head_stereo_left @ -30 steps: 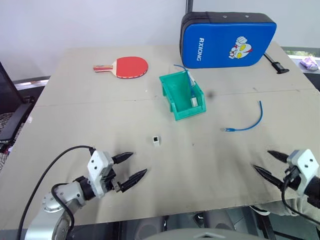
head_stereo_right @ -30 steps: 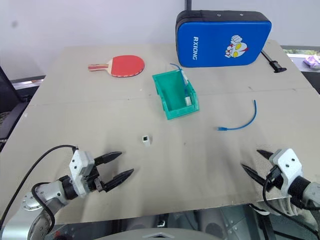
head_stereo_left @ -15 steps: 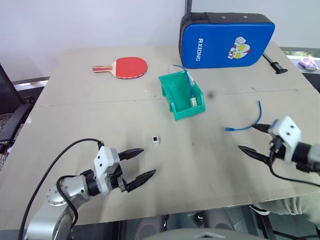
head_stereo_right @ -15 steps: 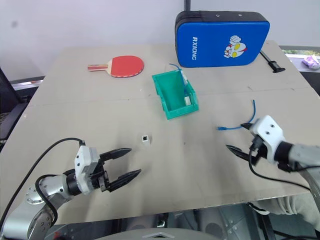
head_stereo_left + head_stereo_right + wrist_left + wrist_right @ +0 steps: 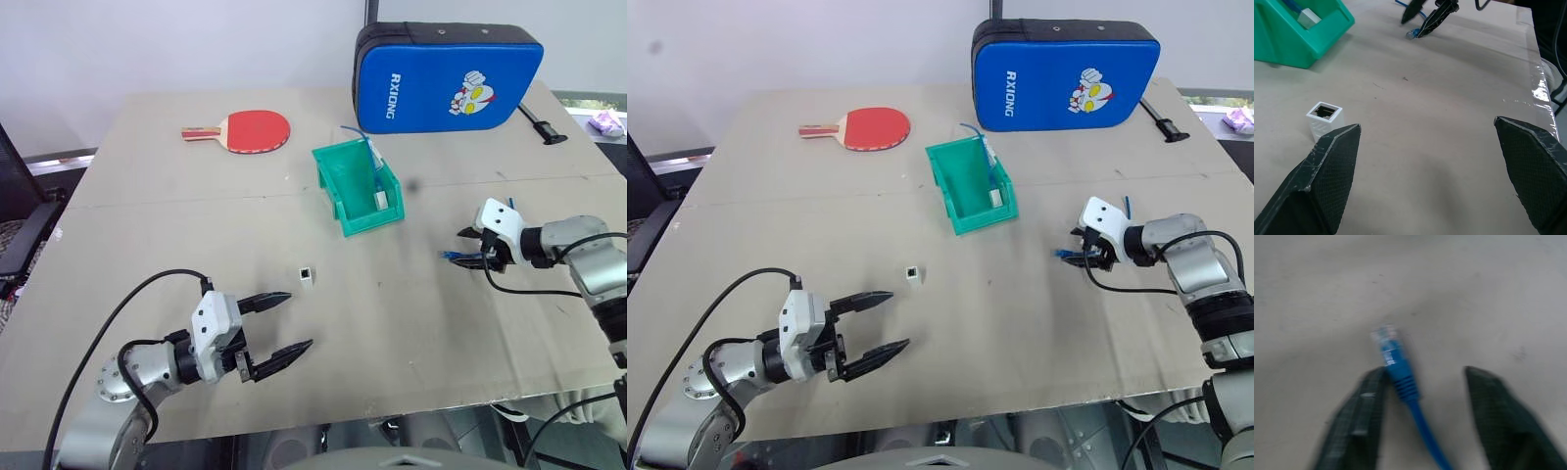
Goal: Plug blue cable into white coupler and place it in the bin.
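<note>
While the right hand [image 5: 468,247] reaches down over the plug end of the blue cable [image 5: 457,256] on the worktop [image 5: 196,225], well right of the teal bin [image 5: 357,192] and the white coupler [image 5: 307,273], its grip is best taken just behind the plug so the clear tip stays free. In the left wrist view the left hand [image 5: 1427,156] hangs wide open and empty beside the coupler. In the right wrist view the cable lies between half-closed fingers [image 5: 1364,416], one touching its boot, not yet pinched.
</note>
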Controlling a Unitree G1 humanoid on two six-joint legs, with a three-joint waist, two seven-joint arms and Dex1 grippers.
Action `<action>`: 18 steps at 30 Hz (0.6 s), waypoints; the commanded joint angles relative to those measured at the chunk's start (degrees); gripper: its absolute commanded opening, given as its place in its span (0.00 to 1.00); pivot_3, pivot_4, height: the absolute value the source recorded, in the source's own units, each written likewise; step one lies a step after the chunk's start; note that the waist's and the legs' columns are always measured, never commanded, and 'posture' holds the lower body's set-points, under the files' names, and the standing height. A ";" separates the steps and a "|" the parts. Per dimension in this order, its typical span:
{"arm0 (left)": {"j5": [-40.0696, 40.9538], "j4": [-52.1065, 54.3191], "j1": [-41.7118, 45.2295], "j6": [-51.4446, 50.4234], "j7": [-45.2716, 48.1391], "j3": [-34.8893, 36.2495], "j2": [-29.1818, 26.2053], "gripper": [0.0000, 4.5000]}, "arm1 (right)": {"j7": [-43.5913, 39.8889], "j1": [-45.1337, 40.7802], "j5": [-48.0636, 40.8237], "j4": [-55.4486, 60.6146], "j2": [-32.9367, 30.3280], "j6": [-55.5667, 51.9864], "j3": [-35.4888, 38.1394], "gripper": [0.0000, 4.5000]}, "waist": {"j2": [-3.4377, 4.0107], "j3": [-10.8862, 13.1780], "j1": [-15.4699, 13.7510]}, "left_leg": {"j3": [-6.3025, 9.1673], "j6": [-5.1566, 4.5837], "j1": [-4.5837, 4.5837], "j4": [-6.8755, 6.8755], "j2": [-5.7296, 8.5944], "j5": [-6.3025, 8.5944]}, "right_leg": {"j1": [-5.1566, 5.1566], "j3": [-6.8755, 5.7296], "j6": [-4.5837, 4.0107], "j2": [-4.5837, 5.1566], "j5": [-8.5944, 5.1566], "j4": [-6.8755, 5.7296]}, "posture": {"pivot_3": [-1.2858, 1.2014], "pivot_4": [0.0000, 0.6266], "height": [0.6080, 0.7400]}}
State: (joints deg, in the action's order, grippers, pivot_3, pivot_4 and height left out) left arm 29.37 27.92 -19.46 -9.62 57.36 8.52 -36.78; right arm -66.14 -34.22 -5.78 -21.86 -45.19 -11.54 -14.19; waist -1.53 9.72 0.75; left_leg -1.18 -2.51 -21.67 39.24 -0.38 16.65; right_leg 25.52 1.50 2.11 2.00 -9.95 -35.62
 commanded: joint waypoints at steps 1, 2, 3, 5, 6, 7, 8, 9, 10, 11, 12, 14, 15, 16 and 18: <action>-0.07 1.51 -0.62 1.29 -0.55 0.46 0.20 1.00 | -2.44 1.30 -0.80 2.52 -0.18 -1.24 0.89 0.14 | 0.00 0.00 0.01 | 0.00 0.00 0.00 0.01 0.00 0.00 | 0.00 0.00 0.00 0.00 0.00 0.00 | 0.52 0.24 1.00; -0.10 1.53 -0.59 1.30 -0.66 0.41 0.23 1.00 | -3.21 1.93 -1.89 4.94 -0.21 -2.46 1.19 0.03 | 0.00 0.00 0.01 | -0.01 0.00 0.01 0.04 0.00 0.00 | -0.01 0.01 -0.03 0.00 0.03 -0.01 | 0.52 0.24 1.00; -0.08 1.49 -0.46 1.28 -0.74 0.41 0.23 1.00 | -3.65 2.59 -2.76 7.89 -0.18 -3.76 1.23 0.01 | 0.01 0.00 0.01 | -0.01 0.00 0.02 0.05 0.00 0.00 | -0.01 0.01 -0.03 0.00 0.03 -0.02 | 0.52 0.24 1.00; -0.05 0.96 0.44 1.15 -0.79 0.31 0.09 1.00 | -3.32 3.86 -3.60 15.82 0.84 -8.10 -0.25 0.01 | 0.02 0.00 -0.02 | 0.03 0.00 0.06 0.06 -0.01 -0.01 | -0.01 -0.01 -0.01 -0.03 0.02 -0.11 | 0.52 0.24 1.00; -0.10 0.71 0.93 1.12 -0.75 0.20 -0.04 1.00 | -2.67 4.37 -2.92 19.01 1.53 -9.85 -1.30 0.01 | 0.02 0.00 0.07 | 0.07 0.00 0.03 0.04 -0.04 -0.01 | 0.05 -0.05 -0.03 -0.06 0.03 -0.15 | 0.52 0.24 1.00; -0.12 0.54 1.33 1.05 -0.76 0.10 -0.15 1.00 | -2.03 4.80 -2.11 21.41 2.09 -11.23 -2.23 0.01 | 0.04 0.01 0.14 | 0.12 0.00 0.02 0.03 -0.10 -0.01 | 0.07 -0.09 -0.07 -0.11 0.06 -0.19 | 0.52 0.24 1.00; -0.15 0.33 1.97 0.81 -0.83 -0.08 -0.25 1.00 | -1.04 4.90 -1.02 22.89 3.02 -12.29 -3.27 0.01 | 0.04 0.01 0.15 | 0.13 0.00 0.01 0.01 -0.12 -0.01 | 0.09 -0.10 -0.07 -0.13 0.07 -0.20 | 0.52 0.24 1.00; -0.29 0.16 2.58 0.62 -0.92 -0.26 -0.35 1.00 | 0.07 4.88 -0.15 23.95 4.00 -13.35 -4.09 0.01 | 0.05 0.01 0.16 | 0.16 0.00 0.02 -0.01 -0.14 -0.01 | 0.10 -0.13 -0.05 -0.16 0.08 -0.21 | 0.52 0.24 1.00; -0.55 0.02 3.22 0.42 -1.12 -0.46 -0.43 1.00 | 1.07 4.79 0.42 24.51 4.94 -14.28 -4.73 0.01 | 0.05 0.02 0.11 | 0.17 0.00 0.01 -0.01 -0.16 -0.01 | 0.10 -0.15 -0.04 -0.18 0.08 -0.21 | 0.52 0.24 1.00; -0.96 -0.18 4.09 0.23 -1.39 -0.75 -0.51 1.00 | 1.69 4.66 0.89 25.01 5.95 -14.65 -5.56 0.01 | 0.05 0.01 0.02 | 0.19 0.00 0.01 -0.01 -0.16 -0.01 | 0.11 -0.18 -0.07 -0.18 0.07 -0.21 | 0.52 0.24 1.00; -1.26 -0.29 4.82 0.04 -1.64 -0.99 -0.54 1.00 | 2.27 4.66 1.45 25.37 6.72 -14.72 -6.29 0.01 | 0.05 0.01 0.00 | 0.18 0.00 0.01 0.00 -0.15 -0.01 | 0.10 -0.18 -0.09 -0.16 0.06 -0.21 | 0.52 0.24 1.00; -1.51 -0.28 6.17 -0.63 -2.13 -1.49 -0.56 1.00 | 3.07 4.54 2.88 25.35 7.89 -14.30 -7.66 0.01 | 0.02 -0.01 0.00 | 0.17 0.00 0.01 0.01 -0.13 -0.01 | 0.08 -0.18 -0.09 -0.12 0.06 -0.19 | 0.52 0.24 1.00; -1.90 -0.24 6.89 -0.85 -2.33 -1.91 -0.67 1.00 | 2.65 4.47 3.20 25.04 8.33 -12.76 -8.14 0.01 | 0.01 -0.02 0.01 | 0.14 0.01 0.01 0.03 -0.11 -0.01 | 0.06 -0.16 -0.09 -0.10 0.06 -0.18 | 0.52 0.24 1.00; -2.67 -0.19 7.81 -0.89 -2.51 -2.64 -0.85 1.00 | 2.66 4.52 2.68 25.14 9.08 -12.40 -7.82 0.01 | -0.02 -0.03 0.09 | 0.13 0.01 0.01 0.05 -0.11 -0.01 | 0.06 -0.15 -0.08 -0.09 0.06 -0.17 | 0.52 0.24 1.00; -3.85 0.30 10.67 -2.33 -3.10 -4.73 -1.33 1.00 | 2.13 5.57 0.90 26.92 9.33 -11.94 -6.17 0.24 | -0.02 -0.03 0.11 | 0.08 0.01 0.03 0.05 -0.10 -0.01 | 0.05 -0.11 -0.08 -0.11 0.06 -0.18 | 0.52 0.24 1.00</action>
State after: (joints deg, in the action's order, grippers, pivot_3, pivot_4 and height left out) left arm 26.47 26.84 -10.29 -11.20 54.83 4.88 -37.39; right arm -63.46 -29.30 -3.36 2.60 -36.06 -24.48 -20.97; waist -1.55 9.69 0.85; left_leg -1.08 -2.50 -21.64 39.29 -0.48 16.63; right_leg 25.58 1.39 2.03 1.88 -9.89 -35.80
